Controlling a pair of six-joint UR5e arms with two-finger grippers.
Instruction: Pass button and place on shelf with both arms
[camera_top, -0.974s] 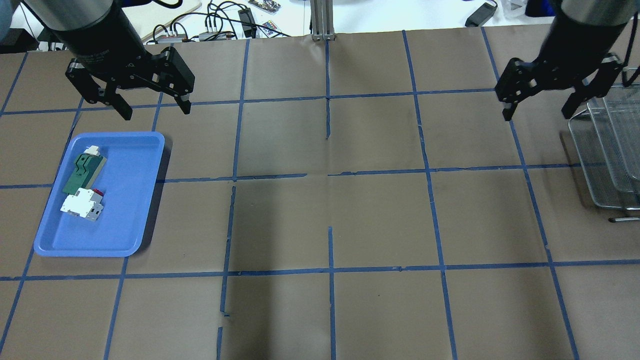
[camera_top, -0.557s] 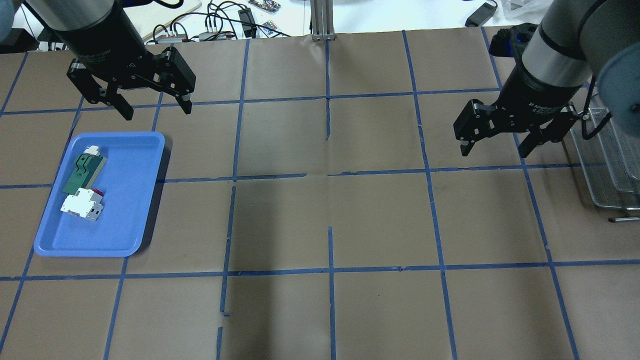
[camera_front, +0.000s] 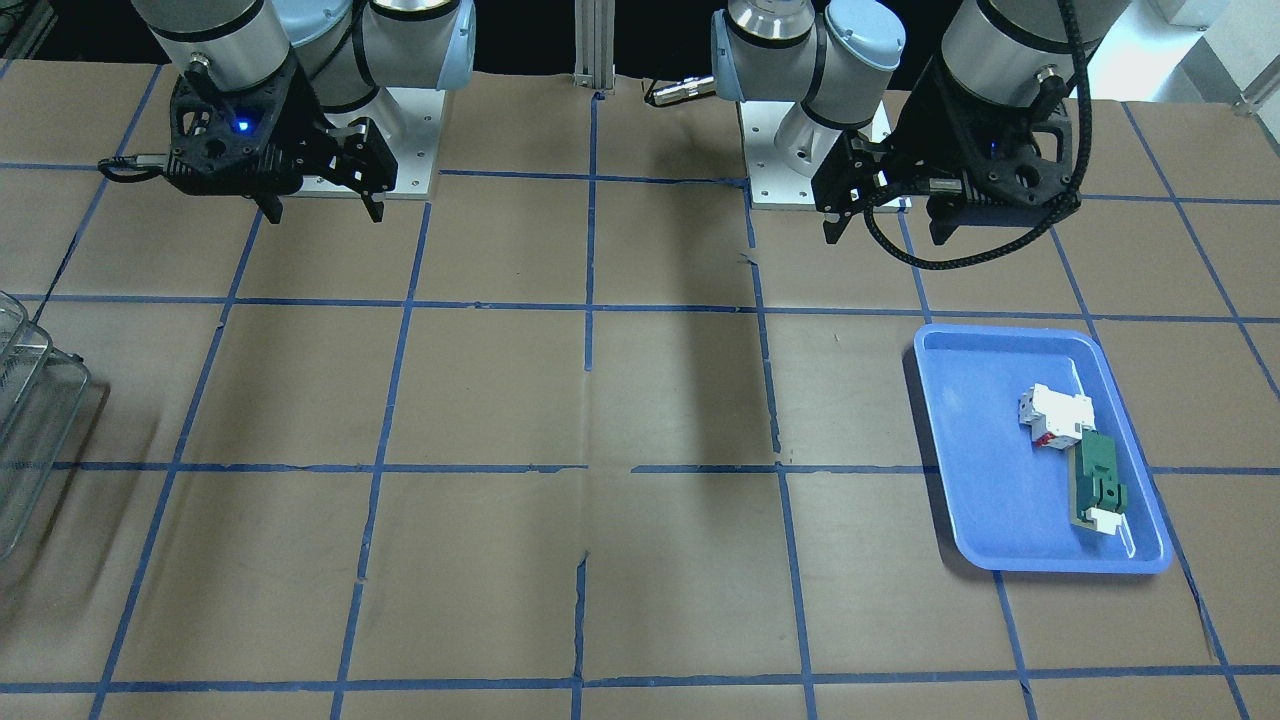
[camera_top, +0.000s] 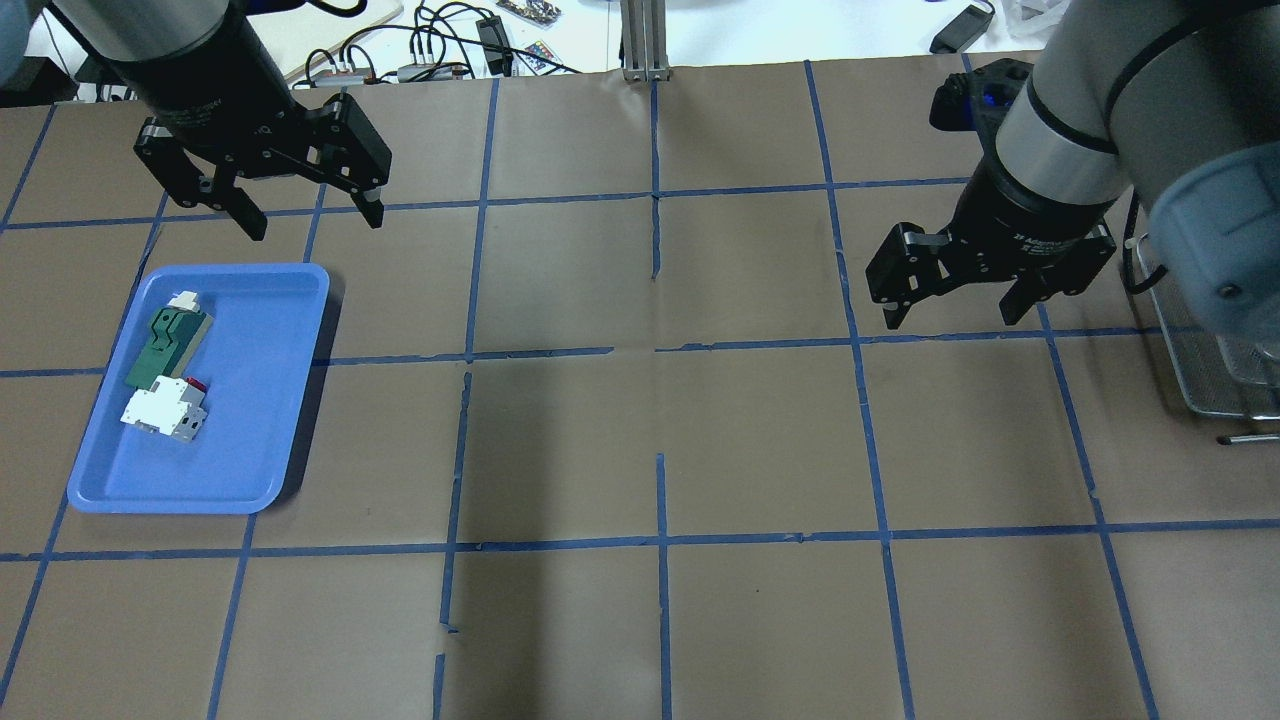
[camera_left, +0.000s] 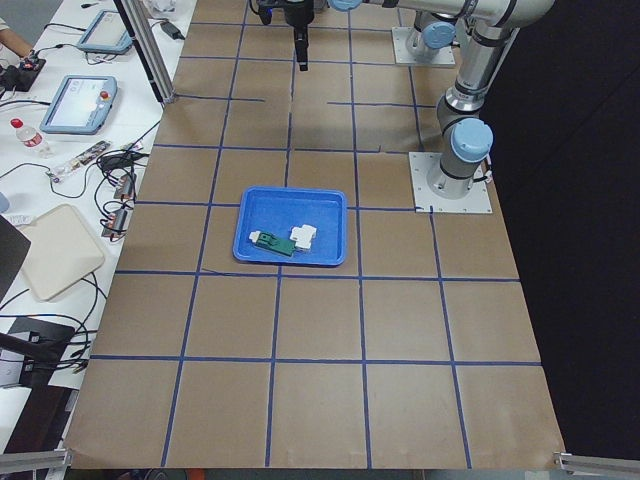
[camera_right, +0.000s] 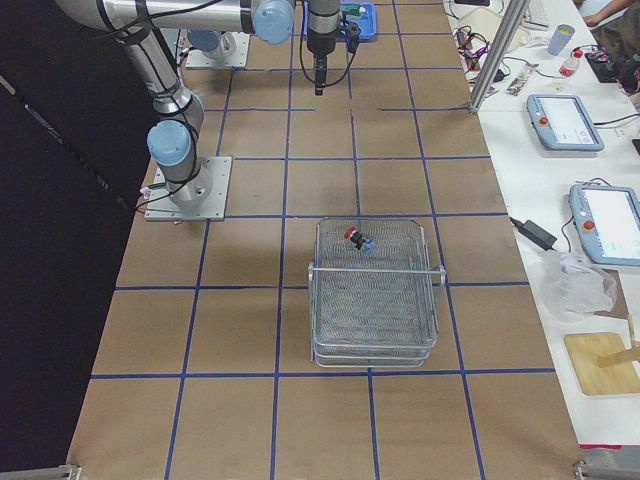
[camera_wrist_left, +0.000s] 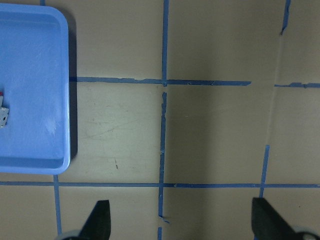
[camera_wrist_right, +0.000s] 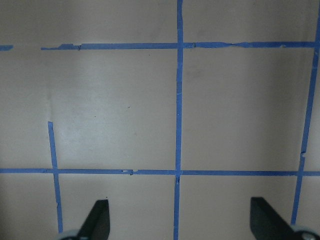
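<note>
Left end effector (camera_top: 315, 222): released, fingers spread wide, nothing between them; hanging above the counter (camera_top: 640, 430) to the right of the blue tray (camera_top: 250, 420), not touching it. Right end effector (camera_top: 950, 318): likewise released, fingers wide apart and empty, hanging over bare brown paper and blue tape lines, between the counter's middle and the shelf (camera_right: 400, 310). Button (camera_right: 358, 240): lying in the shelf's upper tier, as far as the side view shows, near the end toward the counter's middle, red cap toward the robot's side, blue-grey base away from it; well apart from both end effectors. Shelf at the counter's end on the robot's right, only its corner visible from overhead, partly behind the right arm (camera_top: 1060, 150). In the tray: white-and-red block (camera_top: 163, 412) touching green flat part (camera_top: 160, 345), both near the tray's left wall.
</note>
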